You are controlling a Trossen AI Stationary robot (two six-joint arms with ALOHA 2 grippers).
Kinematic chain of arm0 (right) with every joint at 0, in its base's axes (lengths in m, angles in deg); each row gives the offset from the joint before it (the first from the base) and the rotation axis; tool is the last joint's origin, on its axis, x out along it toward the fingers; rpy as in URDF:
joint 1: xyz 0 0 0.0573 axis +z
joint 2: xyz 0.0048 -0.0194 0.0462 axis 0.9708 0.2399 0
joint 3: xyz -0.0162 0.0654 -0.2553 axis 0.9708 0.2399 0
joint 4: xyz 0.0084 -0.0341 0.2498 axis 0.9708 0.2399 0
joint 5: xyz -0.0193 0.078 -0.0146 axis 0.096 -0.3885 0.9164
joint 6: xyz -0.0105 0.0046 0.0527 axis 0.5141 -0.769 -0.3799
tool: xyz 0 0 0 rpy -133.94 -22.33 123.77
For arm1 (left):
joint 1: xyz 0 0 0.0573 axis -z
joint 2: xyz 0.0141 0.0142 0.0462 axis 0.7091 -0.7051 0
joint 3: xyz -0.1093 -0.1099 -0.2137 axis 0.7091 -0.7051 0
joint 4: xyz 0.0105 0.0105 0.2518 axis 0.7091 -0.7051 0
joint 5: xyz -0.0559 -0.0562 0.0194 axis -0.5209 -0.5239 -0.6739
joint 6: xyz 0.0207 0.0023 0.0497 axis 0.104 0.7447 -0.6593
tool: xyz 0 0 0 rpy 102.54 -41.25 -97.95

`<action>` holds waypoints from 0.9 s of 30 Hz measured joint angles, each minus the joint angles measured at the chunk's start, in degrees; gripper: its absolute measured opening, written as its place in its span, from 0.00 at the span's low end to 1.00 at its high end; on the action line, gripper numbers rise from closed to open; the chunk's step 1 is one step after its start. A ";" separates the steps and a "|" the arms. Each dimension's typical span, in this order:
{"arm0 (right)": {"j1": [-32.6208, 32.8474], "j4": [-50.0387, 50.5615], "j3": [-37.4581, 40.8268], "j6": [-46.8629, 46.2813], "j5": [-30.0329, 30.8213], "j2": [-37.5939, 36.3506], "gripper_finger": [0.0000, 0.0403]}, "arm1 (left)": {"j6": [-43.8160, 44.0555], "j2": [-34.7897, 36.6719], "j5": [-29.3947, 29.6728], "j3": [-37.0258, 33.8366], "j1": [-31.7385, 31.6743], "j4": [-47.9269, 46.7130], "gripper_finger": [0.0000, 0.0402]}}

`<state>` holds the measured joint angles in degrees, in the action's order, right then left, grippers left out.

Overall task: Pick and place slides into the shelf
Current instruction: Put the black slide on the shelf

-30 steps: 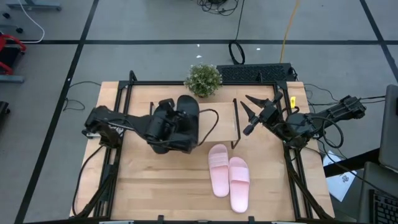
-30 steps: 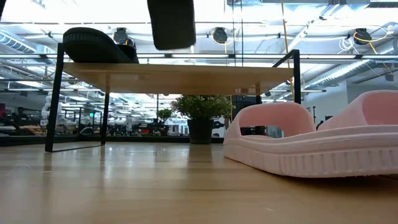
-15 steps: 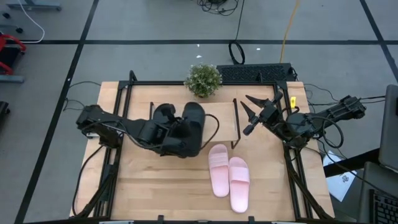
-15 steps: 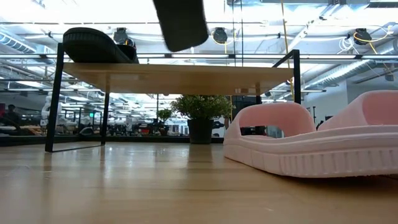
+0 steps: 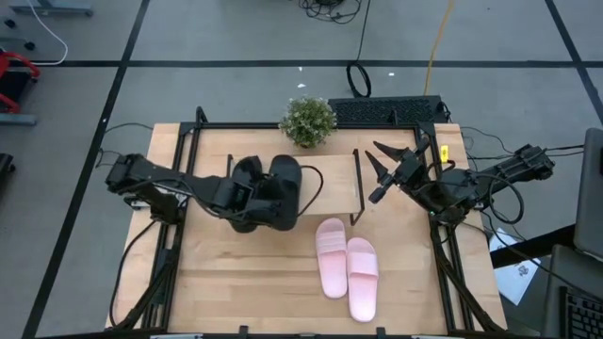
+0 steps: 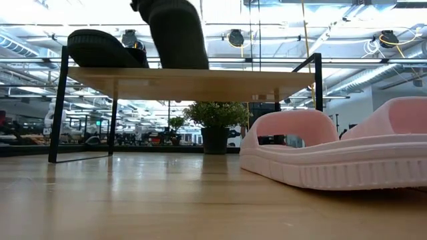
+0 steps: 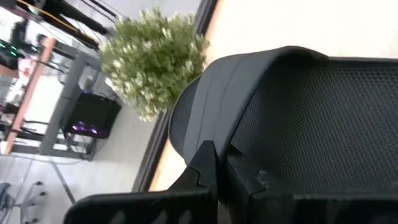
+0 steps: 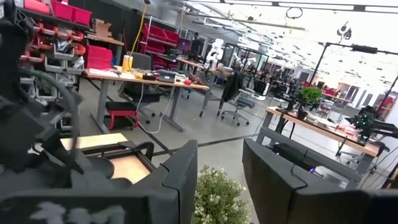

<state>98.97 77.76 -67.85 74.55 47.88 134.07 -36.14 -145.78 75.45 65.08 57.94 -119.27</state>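
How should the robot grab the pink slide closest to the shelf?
Probably by its wide strap, coming straight down from above. That pink slide lies flat, sole down, on the table, and the strap arches up with a gap underneath for one finger. Its partner touches one side, so a sideways pinch looks cramped. The right hand waits nearby, open.

Left arm has pulled back toward the table's left side, its elbow now farther left. Left gripper [image 5: 252,191] has carried the second matte black slide sandal [image 5: 280,193] lower: its sole [image 6: 175,33] now reaches the light wood shelf top board [image 6: 193,75], beside the first black slide [image 6: 103,49]. Earlier it hung clear above the board.
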 joint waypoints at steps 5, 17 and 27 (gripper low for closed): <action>0.00 -0.12 0.00 0.00 0.00 -0.01 0.29 | -0.83 0.03 0.98 -1.09 0.01 -0.22 0.00; -0.04 -1.07 0.00 0.02 0.00 0.00 0.29 | -1.63 0.03 1.29 -4.51 -0.28 -1.43 0.00; -0.04 -1.39 0.00 0.00 0.00 0.00 0.29 | -1.77 0.03 1.94 -4.51 -0.28 -1.83 0.00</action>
<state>98.93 76.37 -67.85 74.55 47.88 134.07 -37.90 -145.74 77.39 60.57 57.66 -121.10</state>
